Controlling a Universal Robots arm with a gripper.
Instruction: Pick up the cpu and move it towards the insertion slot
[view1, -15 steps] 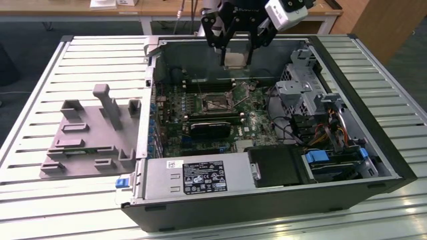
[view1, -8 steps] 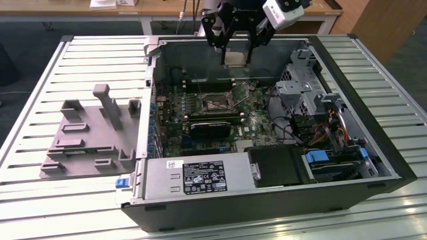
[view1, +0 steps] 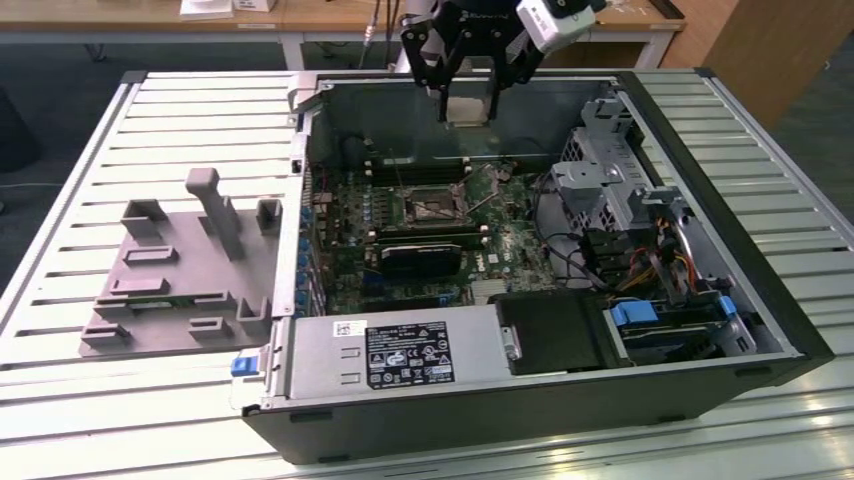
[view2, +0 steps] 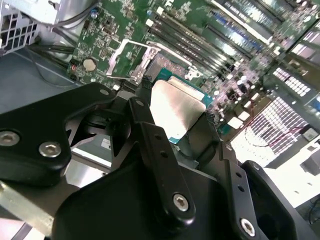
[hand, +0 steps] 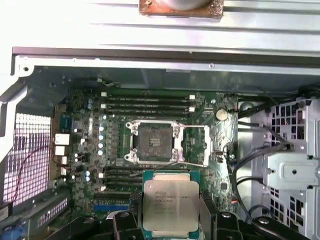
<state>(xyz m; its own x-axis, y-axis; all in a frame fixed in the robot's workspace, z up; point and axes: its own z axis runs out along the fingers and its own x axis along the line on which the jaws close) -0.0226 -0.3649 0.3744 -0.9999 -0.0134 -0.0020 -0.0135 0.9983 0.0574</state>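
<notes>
My gripper (view1: 467, 92) hangs over the far end of the open computer case (view1: 787, 330), shut on the cpu (view1: 467, 110). The cpu is a flat square chip with a silvery top, and a black finger presses on each of two opposite edges. In both wrist views the cpu (hand: 171, 202) (view2: 176, 106) sits between the fingertips (view2: 145, 85), above the green motherboard. The insertion slot (view1: 434, 205) lies below on the board. Its silvery frame stands open around a dark centre (hand: 154, 142), a short way from the chip. The slot's frame (view2: 131, 59) also shows just past the held chip.
Long black memory slots (hand: 147, 102) run beside the socket. A black finned block (view1: 420, 260) and a grey power supply (view1: 387, 355) lie nearer the case's near end. A metal drive cage with cables (view1: 614, 185) is on the exterior view's right. A grey fixture (view1: 187, 260) stands on the slatted table.
</notes>
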